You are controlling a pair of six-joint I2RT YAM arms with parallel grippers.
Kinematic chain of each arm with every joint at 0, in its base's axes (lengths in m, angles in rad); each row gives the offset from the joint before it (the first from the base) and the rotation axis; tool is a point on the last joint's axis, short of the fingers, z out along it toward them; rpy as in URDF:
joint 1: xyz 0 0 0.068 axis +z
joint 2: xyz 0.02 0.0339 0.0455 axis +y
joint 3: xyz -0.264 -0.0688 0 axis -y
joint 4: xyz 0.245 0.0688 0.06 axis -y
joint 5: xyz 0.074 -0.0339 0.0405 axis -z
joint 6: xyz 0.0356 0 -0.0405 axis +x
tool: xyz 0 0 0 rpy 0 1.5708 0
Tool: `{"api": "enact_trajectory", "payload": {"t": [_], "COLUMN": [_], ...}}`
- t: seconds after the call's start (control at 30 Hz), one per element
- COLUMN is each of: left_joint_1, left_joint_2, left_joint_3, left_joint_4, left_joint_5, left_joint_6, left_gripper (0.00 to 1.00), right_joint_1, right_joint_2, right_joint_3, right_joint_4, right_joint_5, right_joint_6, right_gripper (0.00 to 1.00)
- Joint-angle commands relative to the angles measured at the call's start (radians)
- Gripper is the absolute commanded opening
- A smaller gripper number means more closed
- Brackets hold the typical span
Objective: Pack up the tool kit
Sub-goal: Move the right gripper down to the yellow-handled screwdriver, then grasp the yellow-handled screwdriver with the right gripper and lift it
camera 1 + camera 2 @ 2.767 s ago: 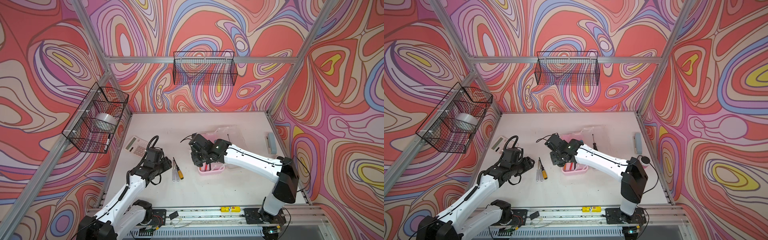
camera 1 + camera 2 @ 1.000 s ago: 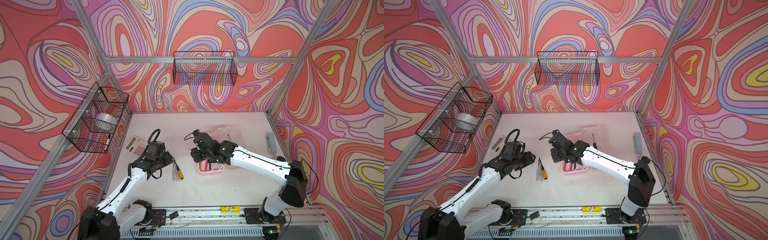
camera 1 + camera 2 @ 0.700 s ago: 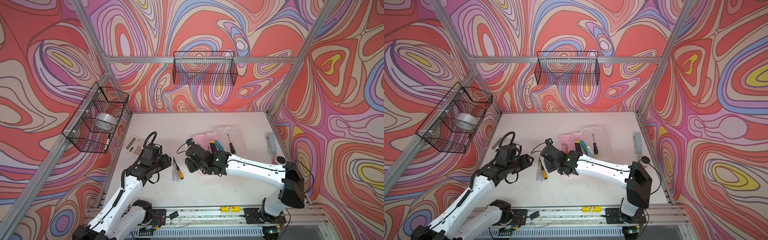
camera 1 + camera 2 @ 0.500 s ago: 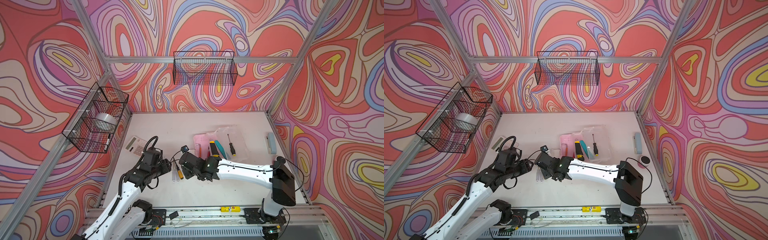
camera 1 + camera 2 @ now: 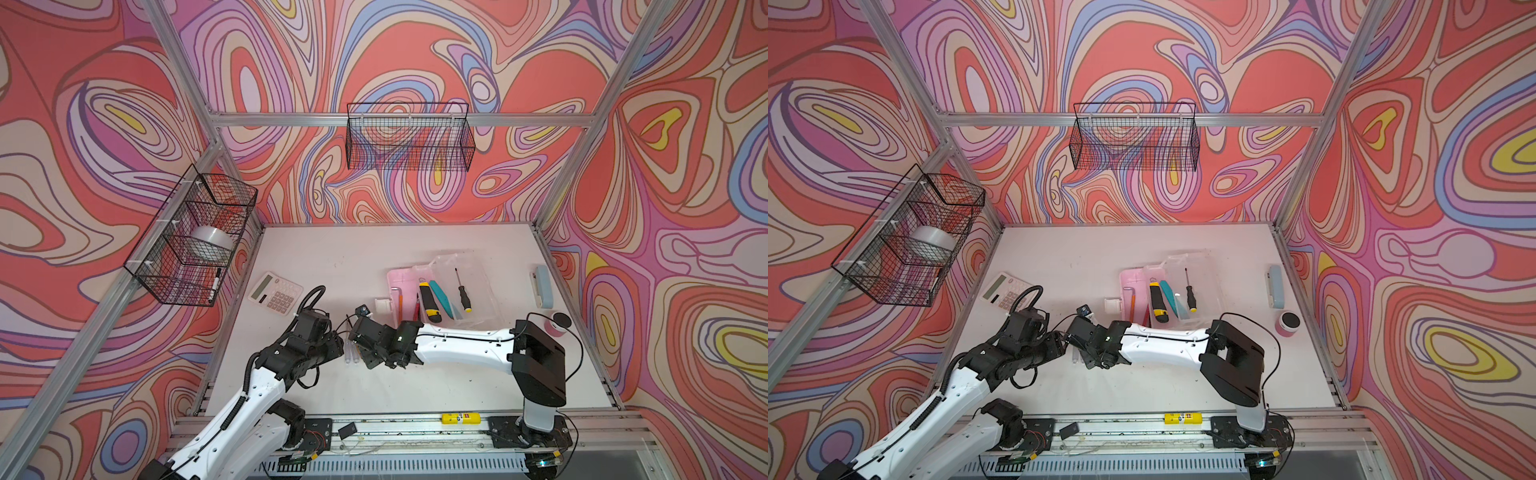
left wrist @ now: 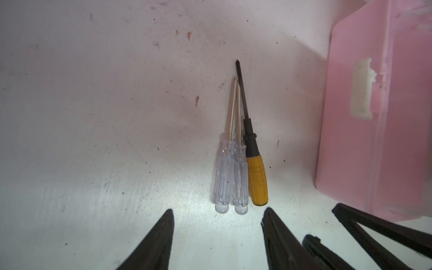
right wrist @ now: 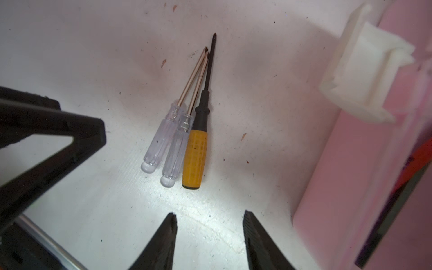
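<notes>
The tool kit (image 5: 395, 279), a pink box, lies open at mid-table with its clear lid (image 5: 478, 266) folded to the right. A yellow-black knife (image 5: 428, 301), a teal knife (image 5: 441, 296) and orange and red pens lie in it, and a screwdriver (image 5: 462, 291) rests on the lid. Three more screwdrivers (image 6: 240, 177) (image 7: 182, 149), two clear-handled and one yellow-handled, lie side by side on the table left of the box. My left gripper (image 6: 217, 210) (image 5: 338, 350) and right gripper (image 7: 209, 212) (image 5: 362, 353) both hover open and empty just short of their handle ends.
A white calculator (image 5: 275, 293) lies at the left. A grey-blue stapler (image 5: 542, 286) and a small pink pot with a black lid (image 5: 557, 324) sit by the right wall. Wire baskets (image 5: 191, 237) (image 5: 409, 137) hang on the left and back walls.
My right gripper has left the box and swung left and forward to the loose screwdrivers, its jaws a little wider. The left gripper has drawn slightly toward the front.
</notes>
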Motion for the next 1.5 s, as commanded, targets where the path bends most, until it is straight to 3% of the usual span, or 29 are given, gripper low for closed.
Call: {"api": "enact_trajectory", "payload": {"t": [0.0, 0.23, 0.73, 1.03, 1.47], "left_joint_1": [-0.002, -0.002, -0.001, -0.002, -0.002], "left_joint_2": [0.024, 0.045, 0.082, 0.100, 0.125], "left_joint_3": [-0.054, -0.127, -0.098, -0.092, -0.111], "left_joint_4": [0.065, 0.185, 0.173, 0.171, 0.204], "left_joint_5": [0.013, 0.057, 0.036, 0.031, 0.036], "left_joint_6": [-0.037, -0.072, -0.043, -0.038, -0.049], "left_gripper": [0.60, 0.59, 0.59, 0.59, 0.59], "right_joint_1": [0.004, -0.004, -0.040, -0.067, -0.081], "right_joint_2": [0.049, 0.108, 0.197, 0.243, 0.265], "right_joint_3": [0.037, 0.065, 0.115, 0.153, 0.159], "right_joint_4": [0.005, 0.029, 0.057, -0.015, 0.027], "right_joint_5": [0.004, -0.013, -0.081, -0.042, -0.058], "right_joint_6": [0.006, 0.007, -0.002, 0.018, 0.004], "right_gripper": [0.45, 0.42, 0.42, 0.37, 0.37]}}
